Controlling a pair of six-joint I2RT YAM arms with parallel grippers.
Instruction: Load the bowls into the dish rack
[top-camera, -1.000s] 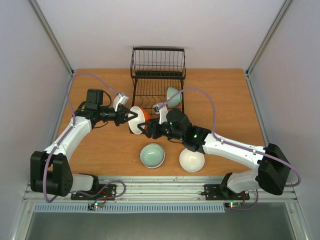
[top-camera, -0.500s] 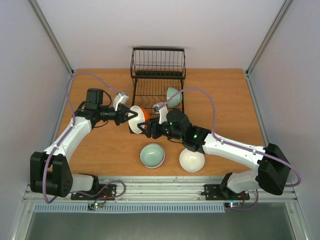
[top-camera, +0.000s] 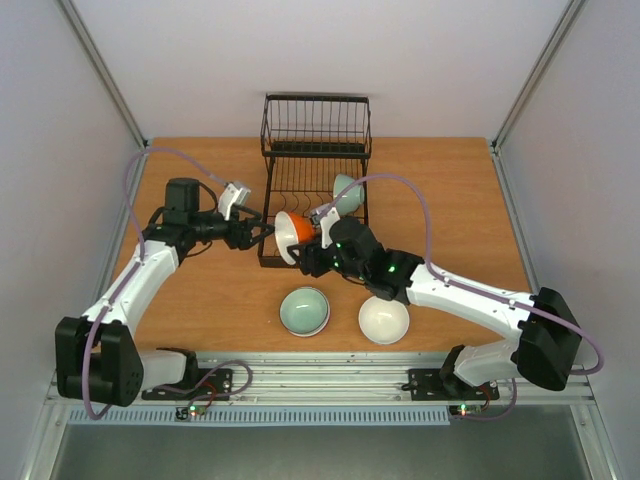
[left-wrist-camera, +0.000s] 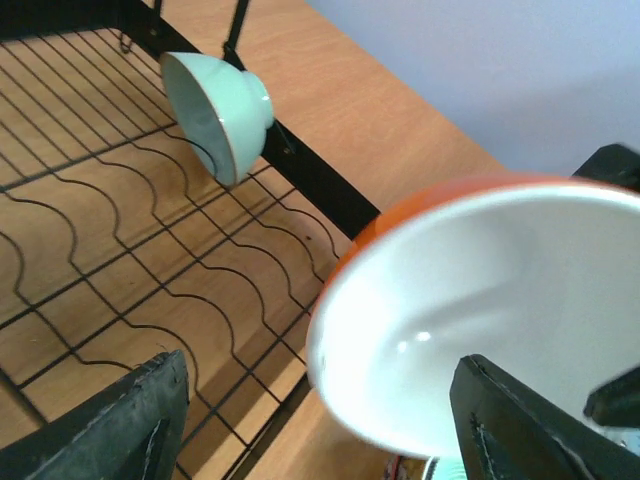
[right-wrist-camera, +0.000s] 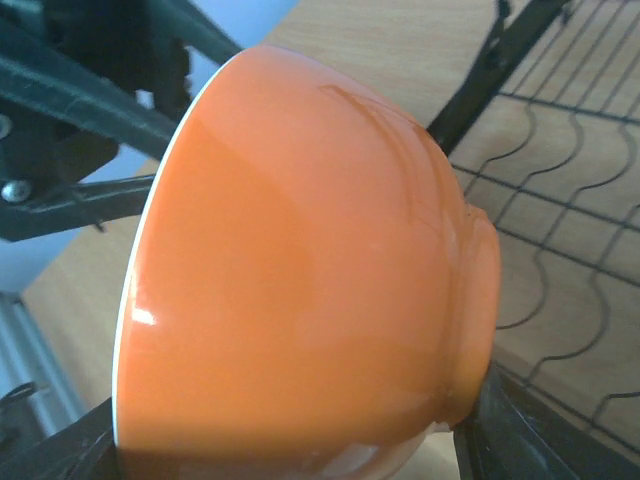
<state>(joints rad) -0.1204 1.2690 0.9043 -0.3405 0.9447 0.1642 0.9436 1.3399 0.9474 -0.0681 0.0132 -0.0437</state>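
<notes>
At the near edge of the table (top-camera: 200, 300), a mint-green bowl (top-camera: 304, 310) and a white bowl (top-camera: 384, 320) sit upright side by side. Just beyond them, the right gripper (top-camera: 308, 252) is clamped on the orange bowl (top-camera: 292, 236), holding it tilted, white inside facing left, over the near-left corner of the dish rack (top-camera: 316, 148). The left gripper (top-camera: 256, 232) hovers just beside its rim, jaws apart and empty. Farther back, a second mint-green bowl (top-camera: 347, 192) leans on edge in the rack's tray.

Wooden tabletop (top-camera: 440, 190), plain white walls (top-camera: 420, 60) on 3 sides, alu. rail (top-camera: 330, 365) along near edge, slotted strip (top-camera: 330, 415) below it.
</notes>
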